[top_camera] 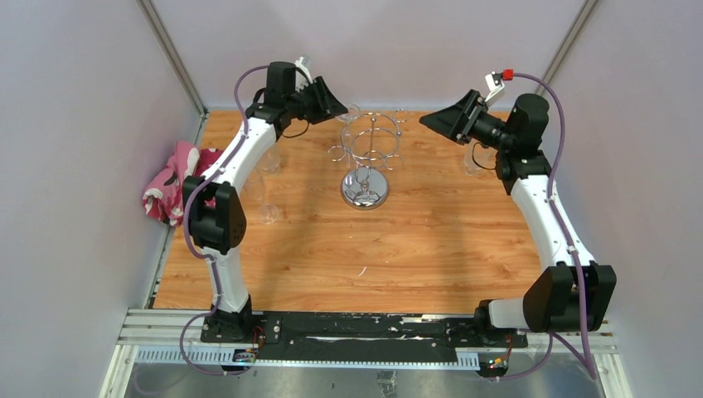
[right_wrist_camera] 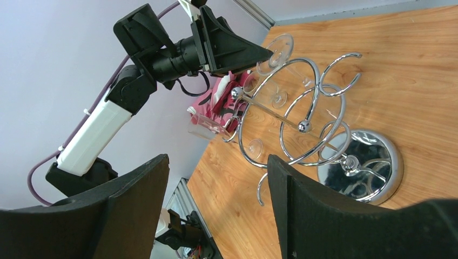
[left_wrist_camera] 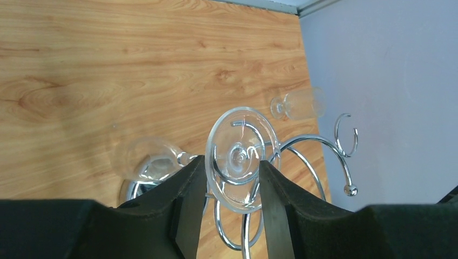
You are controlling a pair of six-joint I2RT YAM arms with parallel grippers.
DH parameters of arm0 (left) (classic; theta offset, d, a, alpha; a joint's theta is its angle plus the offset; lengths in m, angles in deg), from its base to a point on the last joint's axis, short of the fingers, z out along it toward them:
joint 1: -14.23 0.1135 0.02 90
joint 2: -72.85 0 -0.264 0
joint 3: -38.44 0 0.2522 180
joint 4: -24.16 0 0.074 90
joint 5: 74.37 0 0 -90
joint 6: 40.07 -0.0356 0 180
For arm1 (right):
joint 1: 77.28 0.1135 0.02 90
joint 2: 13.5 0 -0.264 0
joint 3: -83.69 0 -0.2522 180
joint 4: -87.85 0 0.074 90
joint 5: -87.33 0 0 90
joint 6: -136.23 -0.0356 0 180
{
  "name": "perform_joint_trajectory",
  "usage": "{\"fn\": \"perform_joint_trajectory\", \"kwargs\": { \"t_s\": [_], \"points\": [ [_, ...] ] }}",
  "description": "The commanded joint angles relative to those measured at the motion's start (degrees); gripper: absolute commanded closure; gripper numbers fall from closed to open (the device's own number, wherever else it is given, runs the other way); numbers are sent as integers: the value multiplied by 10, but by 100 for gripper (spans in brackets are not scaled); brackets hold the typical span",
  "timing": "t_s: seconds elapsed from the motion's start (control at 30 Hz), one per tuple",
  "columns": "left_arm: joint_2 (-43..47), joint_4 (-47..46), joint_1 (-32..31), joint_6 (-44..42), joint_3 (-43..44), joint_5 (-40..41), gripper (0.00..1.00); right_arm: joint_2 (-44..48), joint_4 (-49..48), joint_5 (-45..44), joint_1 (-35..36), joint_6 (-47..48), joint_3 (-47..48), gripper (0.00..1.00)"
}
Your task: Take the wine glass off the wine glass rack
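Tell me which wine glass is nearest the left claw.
The wine glass hanging upside down on the wine glass rack; its round foot shows between the left gripper's fingers. The other glasses sit down on the table, apart from it.

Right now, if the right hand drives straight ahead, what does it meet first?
Most likely the curled loops of the wine glass rack: they sit dead ahead, framed between the fingers of the open right hand. Depth is hard to judge, though.
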Motion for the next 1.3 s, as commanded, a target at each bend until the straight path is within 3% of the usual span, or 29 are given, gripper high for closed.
{"fn": "perform_joint_trajectory", "kwargs": {
  "t_s": [0.0, 0.53, 1.27],
  "points": [
    [18, -39, -2, 5, -9, -30, 55, 1, -20, 12, -9, -6, -9, 29],
    [47, -30, -11, 6, 0, -41, 56, -2, -29, 15, -10, -12, -14, 29],
    [6, -53, -15, 11, -33, -78, 60, -13, -66, 30, -16, -52, -26, 29]
  ]
}}
